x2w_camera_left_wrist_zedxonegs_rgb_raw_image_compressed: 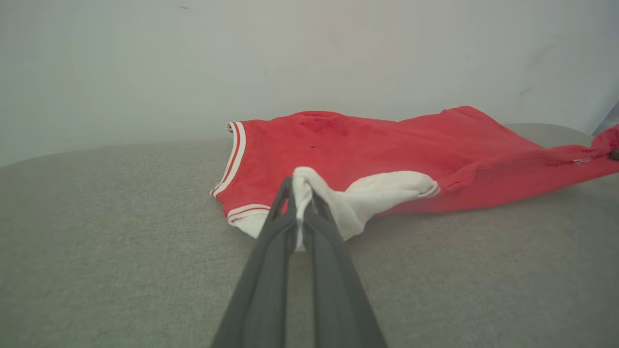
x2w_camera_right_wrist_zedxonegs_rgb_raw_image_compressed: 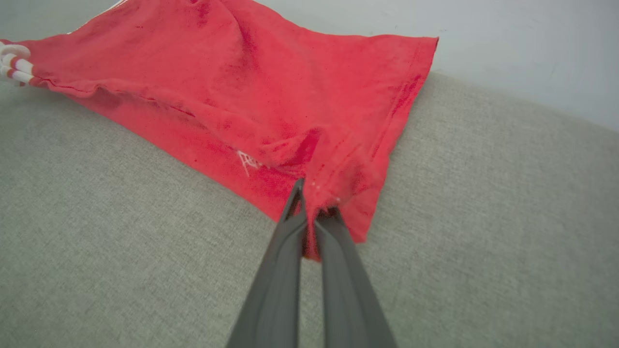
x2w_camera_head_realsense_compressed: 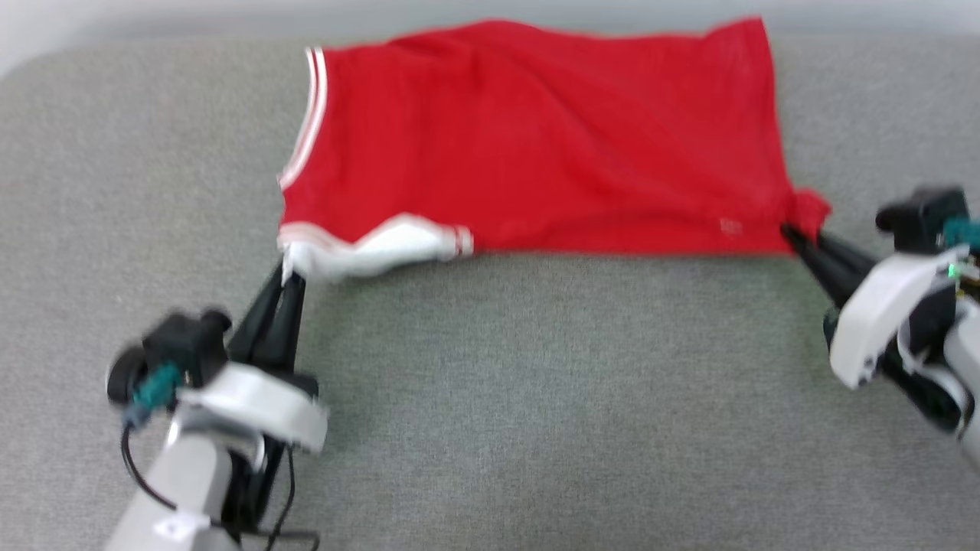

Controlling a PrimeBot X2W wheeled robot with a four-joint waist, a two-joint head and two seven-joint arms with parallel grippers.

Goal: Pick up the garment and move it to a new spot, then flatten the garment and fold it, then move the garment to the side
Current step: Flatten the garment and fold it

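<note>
The garment point(x2w_camera_head_realsense_compressed: 536, 138) is a red jersey with white sleeves and striped trim, stretched across the far half of a grey padded surface point(x2w_camera_head_realsense_compressed: 536, 398). My left gripper point(x2w_camera_head_realsense_compressed: 289, 269) is shut on the white sleeve at the garment's near left corner; in the left wrist view the white cloth bunches between the fingers of that gripper point(x2w_camera_left_wrist_zedxonegs_rgb_raw_image_compressed: 299, 193) in front of the red garment point(x2w_camera_left_wrist_zedxonegs_rgb_raw_image_compressed: 387, 145). My right gripper point(x2w_camera_head_realsense_compressed: 788, 232) is shut on the red hem corner at the near right. In the right wrist view red fabric of the garment point(x2w_camera_right_wrist_zedxonegs_rgb_raw_image_compressed: 266, 87) is pinched in that gripper point(x2w_camera_right_wrist_zedxonegs_rgb_raw_image_compressed: 312, 203).
The grey surface reaches from the garment to the near edge of the head view. A pale wall point(x2w_camera_left_wrist_zedxonegs_rgb_raw_image_compressed: 290, 63) rises just behind the garment's far edge.
</note>
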